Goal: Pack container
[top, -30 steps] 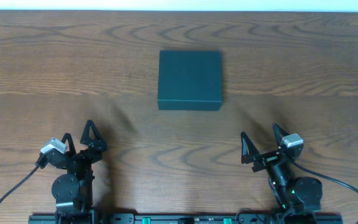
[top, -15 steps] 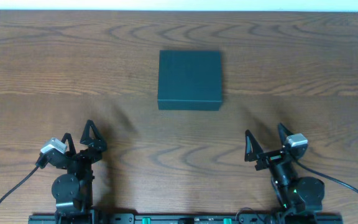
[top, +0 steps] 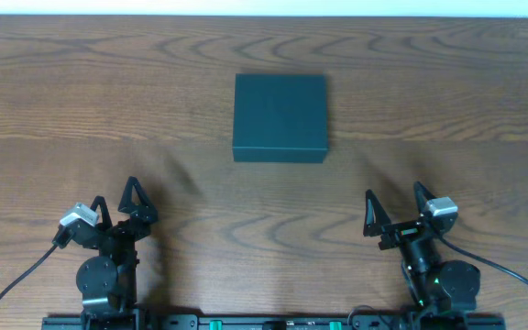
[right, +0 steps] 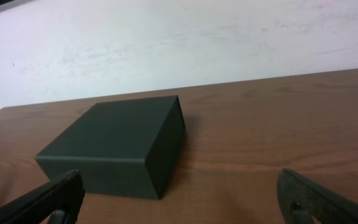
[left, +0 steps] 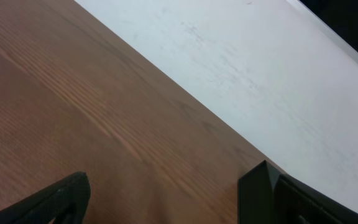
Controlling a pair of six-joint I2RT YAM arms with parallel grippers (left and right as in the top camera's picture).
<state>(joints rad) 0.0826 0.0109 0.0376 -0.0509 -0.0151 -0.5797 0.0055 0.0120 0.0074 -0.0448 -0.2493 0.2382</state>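
Robotics lab: wood-grain table (top: 62, 92), white wall (right: 166, 43), left arm (top: 100, 275) and right arm (top: 443, 282) mounted at its edge.

Both arms were matt black, built from rounded joint housings. The left arm (top: 99, 275) carried a small pale grey camera block (top: 79, 217) at its wrist, and a thin black cable (top: 12, 284) ran from its side. The right arm (top: 440, 282) bore a matching grey block (top: 441, 207) and a black cable of its own (top: 511, 273). The left pincer (top: 117, 198) and right pincer (top: 397, 203) each had two black, pointed, wedge-shaped fingers (right: 55, 198). Behind the arms ran a black base rail (top: 273, 323) with teal marks.
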